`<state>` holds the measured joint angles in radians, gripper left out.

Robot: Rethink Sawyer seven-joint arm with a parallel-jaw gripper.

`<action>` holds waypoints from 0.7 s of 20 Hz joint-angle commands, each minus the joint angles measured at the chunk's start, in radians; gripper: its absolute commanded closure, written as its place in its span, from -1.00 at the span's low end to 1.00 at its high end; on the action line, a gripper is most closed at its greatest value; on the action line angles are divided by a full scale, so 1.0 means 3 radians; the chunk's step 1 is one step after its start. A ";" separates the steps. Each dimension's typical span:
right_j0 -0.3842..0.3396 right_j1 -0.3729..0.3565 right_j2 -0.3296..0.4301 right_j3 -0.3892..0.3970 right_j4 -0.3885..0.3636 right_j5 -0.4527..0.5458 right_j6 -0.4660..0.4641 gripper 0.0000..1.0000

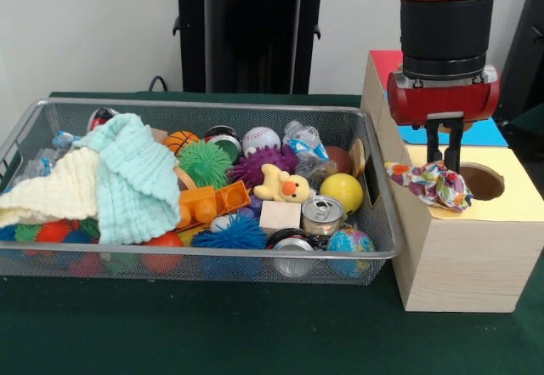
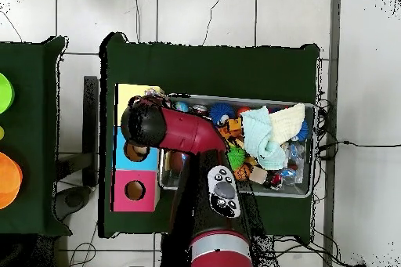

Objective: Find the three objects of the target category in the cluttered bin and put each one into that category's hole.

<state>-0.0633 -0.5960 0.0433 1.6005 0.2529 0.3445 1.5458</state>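
The silver wire-mesh bin (image 1: 212, 105) holds mixed toys and also shows in the overhead view (image 2: 310, 109). One piece of spotted multicolour fabric (image 1: 429, 184) rests on the yellow top of the largest wooden box (image 1: 459, 256), just left of its round dark hole (image 1: 483, 181). My gripper (image 1: 444, 167) hangs straight above it. The narrow-set fingers (image 1: 434, 147) reach into the top of the fabric and pinch it. No other spotted fabric pieces show in the bin. In the overhead view my arm (image 2: 176, 127) covers the hole and part of the fabric.
A mint-green waffle cloth (image 1: 132, 179) and a cream cloth (image 1: 51, 192) cover the bin's left part. Balls, a yellow duck (image 1: 280, 185) and cans lie beside them. The blue-faced box (image 2: 135, 152) and the red-faced box (image 2: 135, 191) stand behind the yellow one.
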 commanded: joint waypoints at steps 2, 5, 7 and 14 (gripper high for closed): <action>-0.0140 0.0172 0.0482 0.0436 0.0103 -0.0124 0.0629 1.00; -0.0139 0.0171 0.0508 0.0424 0.0079 0.0052 0.0553 1.00; -0.0107 0.0186 0.0472 0.0420 0.0105 0.0236 0.0572 1.00; -0.0105 0.0262 0.0471 0.0409 0.0110 0.0550 0.0489 1.00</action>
<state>-0.0841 -0.6019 0.0789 1.6202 0.2644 0.3462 1.5458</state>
